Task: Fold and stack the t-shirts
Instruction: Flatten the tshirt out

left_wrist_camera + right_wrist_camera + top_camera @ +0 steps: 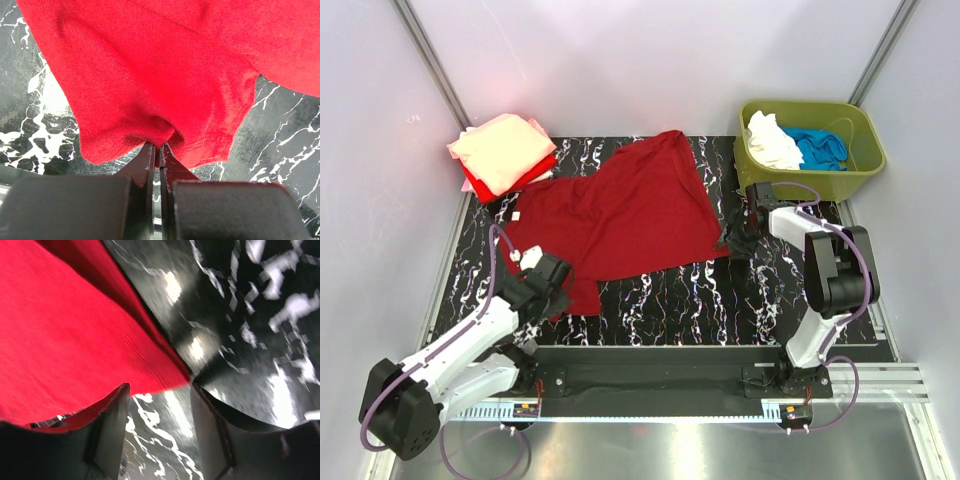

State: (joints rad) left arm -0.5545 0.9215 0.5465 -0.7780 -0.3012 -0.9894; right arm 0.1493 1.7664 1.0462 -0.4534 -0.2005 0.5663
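your left gripper (157, 147) pinches the red shirt (630, 210) at its near-left corner; your right gripper (159, 390), jaws apart, straddles its right corner.

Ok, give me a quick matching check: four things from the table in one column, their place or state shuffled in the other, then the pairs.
1 dark red t-shirt
2 salmon-pink t-shirt
3 white t-shirt
4 left gripper

A in the olive tub
B shut on the dark red t-shirt's edge
C spread flat in the middle
D far-left corner, on top

Pairs: 1-C, 2-D, 3-A, 4-B
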